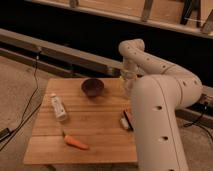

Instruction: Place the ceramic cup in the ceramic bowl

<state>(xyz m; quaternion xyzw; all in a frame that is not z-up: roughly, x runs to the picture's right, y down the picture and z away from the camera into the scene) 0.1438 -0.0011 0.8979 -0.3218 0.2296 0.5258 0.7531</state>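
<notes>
At the upper right edge of the worktop, the claw hangs right at the ceramic cup; I cannot tell whether it is wide, narrow or holding it. The ceramic bowl sits left of the cup, apart from it. A white bottle lies further left, and a carrot lower down.

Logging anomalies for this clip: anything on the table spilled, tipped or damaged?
The white bottle seems to lie on its side, front-left of the upright ceramic bowl. No spill shows. The gripper hangs right of the bowl.
</notes>
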